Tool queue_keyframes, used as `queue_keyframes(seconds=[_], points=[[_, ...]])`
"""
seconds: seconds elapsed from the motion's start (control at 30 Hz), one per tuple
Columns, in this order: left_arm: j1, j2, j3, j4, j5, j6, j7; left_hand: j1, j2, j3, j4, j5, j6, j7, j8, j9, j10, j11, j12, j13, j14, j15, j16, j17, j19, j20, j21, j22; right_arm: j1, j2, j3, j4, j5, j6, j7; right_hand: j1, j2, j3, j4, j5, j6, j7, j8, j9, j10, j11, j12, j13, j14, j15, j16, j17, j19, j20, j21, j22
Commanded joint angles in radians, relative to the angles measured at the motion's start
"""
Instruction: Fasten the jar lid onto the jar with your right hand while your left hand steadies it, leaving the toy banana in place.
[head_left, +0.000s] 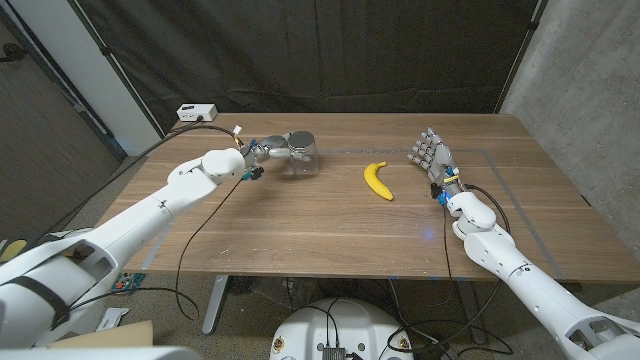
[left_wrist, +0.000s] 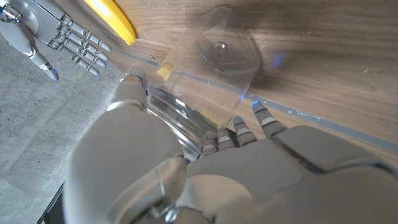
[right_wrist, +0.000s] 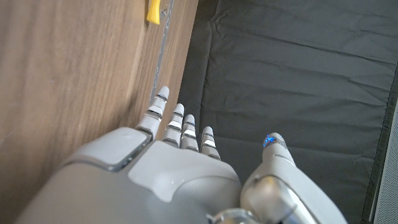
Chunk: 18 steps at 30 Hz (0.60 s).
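A clear glass jar (head_left: 300, 158) stands at the table's far left-middle, and its top looks dark grey, like a lid (head_left: 302, 140). My left hand (head_left: 262, 152) is open around the jar from its left side. In the left wrist view the open fingers (left_wrist: 134, 93) and thumb stand either side of the clear jar (left_wrist: 211, 62). The yellow toy banana (head_left: 378, 180) lies to the right of the jar, apart from both hands, and appears in the wrist views too (left_wrist: 112, 18) (right_wrist: 153, 11). My right hand (head_left: 432, 158) stands right of the banana, fingers spread and holding nothing (right_wrist: 180, 168) (left_wrist: 56, 37).
A small white box (head_left: 196, 111) sits at the table's far left corner. A black cable (head_left: 200, 225) runs from my left arm across the wooden table (head_left: 320, 240). Grey tape lines (head_left: 510, 195) mark the right side. A dark curtain hangs behind.
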Motion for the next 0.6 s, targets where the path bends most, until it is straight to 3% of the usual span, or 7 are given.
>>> queue_keyframes(seconds=[0.03, 0.07, 0.2, 0.3, 0.4, 0.6], points=[[-0.012, -0.045, 0.013, 0.089, -0.007, -0.065, -0.003, 0.03, 0.012, -0.019, 0.006, 0.001, 0.07, -0.055, 0.025, 0.001, 0.052, -0.008, 0.017, -0.005, 0.036, -0.034, 0.003, 0.0, 0.018, -0.003, -0.009, 0.002, 0.007, 0.005, -0.005, -0.011, -0.013, -0.011, -0.021, -0.013, 0.001, 0.0, 0.009, 0.008, 0.003, -0.006, 0.005, 0.002, 0.006, -0.001, 0.003, 0.002, 0.011, 0.003, 0.005, 0.002, 0.006, 0.002, -0.001, 0.002], [-0.011, -0.05, 0.012, 0.095, -0.008, -0.073, 0.004, 0.041, 0.024, -0.025, 0.01, -0.004, 0.107, -0.072, 0.032, 0.0, 0.083, -0.02, 0.023, -0.009, 0.053, -0.046, 0.004, 0.0, 0.028, -0.009, -0.012, 0.003, 0.008, 0.007, -0.006, -0.009, -0.012, -0.012, -0.02, -0.014, 0.001, -0.001, 0.01, 0.008, 0.003, -0.006, 0.005, 0.002, 0.006, -0.001, 0.003, 0.002, 0.011, 0.002, 0.005, 0.002, 0.007, 0.002, -0.001, 0.002], [-0.018, -0.059, 0.016, 0.116, -0.007, -0.085, 0.003, 0.075, 0.046, -0.038, 0.015, -0.027, 0.209, -0.074, 0.049, -0.003, 0.165, -0.035, 0.039, -0.017, 0.125, -0.087, 0.012, 0.0, 0.063, -0.021, -0.016, 0.005, 0.007, 0.012, -0.007, -0.007, -0.014, -0.009, -0.027, -0.018, 0.001, -0.002, 0.012, 0.008, 0.003, -0.006, 0.005, 0.002, 0.006, -0.001, 0.003, 0.002, 0.012, 0.002, 0.005, 0.003, 0.007, 0.002, -0.002, 0.001], [-0.027, -0.066, 0.027, 0.132, 0.0, -0.083, -0.008, 0.085, 0.05, -0.044, 0.016, -0.037, 0.224, -0.056, 0.046, -0.004, 0.192, -0.048, 0.042, -0.019, 0.158, -0.1, 0.017, 0.0, 0.084, -0.026, -0.014, 0.006, 0.006, 0.015, -0.007, -0.007, -0.016, -0.007, -0.032, -0.021, 0.002, -0.003, 0.014, 0.008, 0.003, -0.007, 0.006, 0.002, 0.007, 0.0, 0.003, 0.002, 0.012, 0.001, 0.005, 0.003, 0.008, 0.002, -0.002, 0.001], [-0.032, -0.084, 0.032, 0.167, -0.007, -0.099, -0.011, 0.102, 0.058, -0.047, 0.014, -0.049, 0.234, -0.041, 0.041, -0.004, 0.221, -0.041, 0.045, -0.022, 0.201, -0.117, 0.024, 0.001, 0.102, -0.031, -0.013, 0.008, 0.006, 0.017, -0.007, -0.008, -0.018, -0.006, -0.037, -0.023, 0.003, -0.004, 0.015, 0.008, 0.004, -0.007, 0.006, 0.002, 0.007, 0.0, 0.003, 0.002, 0.012, 0.002, 0.005, 0.003, 0.008, 0.002, -0.002, 0.001], [-0.043, -0.123, 0.043, 0.24, -0.011, -0.132, -0.003, 0.15, 0.09, -0.046, 0.012, -0.087, 0.317, -0.043, 0.053, -0.004, 0.322, -0.048, 0.063, -0.025, 0.299, -0.148, 0.037, 0.003, 0.158, -0.049, 0.001, 0.014, 0.009, 0.018, -0.011, -0.011, -0.026, -0.01, -0.048, -0.027, 0.004, -0.005, 0.018, 0.009, 0.004, -0.007, 0.006, 0.002, 0.01, 0.001, 0.004, 0.002, 0.014, 0.003, 0.005, 0.003, 0.01, -0.001, -0.002, 0.001]])
